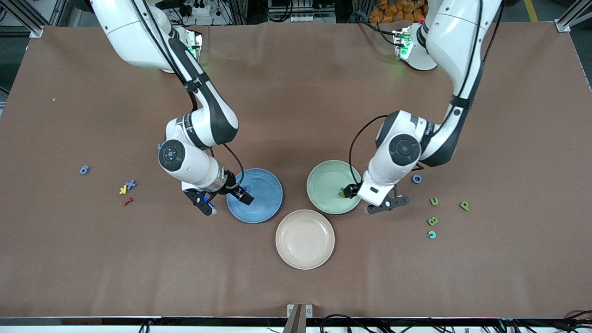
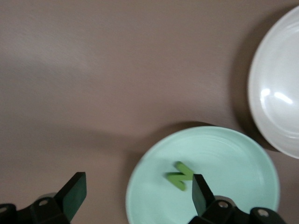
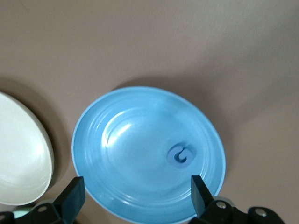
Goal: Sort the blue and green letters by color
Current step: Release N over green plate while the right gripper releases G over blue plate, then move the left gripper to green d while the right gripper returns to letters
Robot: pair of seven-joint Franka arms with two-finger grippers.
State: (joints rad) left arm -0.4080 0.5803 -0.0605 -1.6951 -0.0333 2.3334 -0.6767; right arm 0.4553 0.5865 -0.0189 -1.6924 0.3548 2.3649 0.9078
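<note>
My right gripper (image 1: 203, 203) (image 3: 135, 196) is open and empty over the rim of the blue plate (image 1: 266, 203) (image 3: 131, 140). One blue letter (image 3: 181, 155) lies in that plate. My left gripper (image 1: 387, 205) (image 2: 138, 193) is open and empty over the edge of the green plate (image 1: 323, 185) (image 2: 233, 172). A green letter (image 1: 343, 193) (image 2: 180, 175) lies in that plate. Toward the left arm's end lie a blue O (image 1: 416, 178), three green letters (image 1: 434, 201) (image 1: 464, 206) (image 1: 432, 221) and a teal-blue C (image 1: 431, 234). Toward the right arm's end lie a blue 6 (image 1: 84, 169) and a blue X (image 1: 131, 184).
A beige plate (image 1: 305, 239) (image 2: 275, 93) (image 3: 18, 154) sits between the two coloured plates, nearer the front camera. A yellow K (image 1: 123, 189) and a red squiggly piece (image 1: 127, 201) lie beside the blue X. A small blue piece (image 1: 159, 145) peeks out by the right arm's wrist.
</note>
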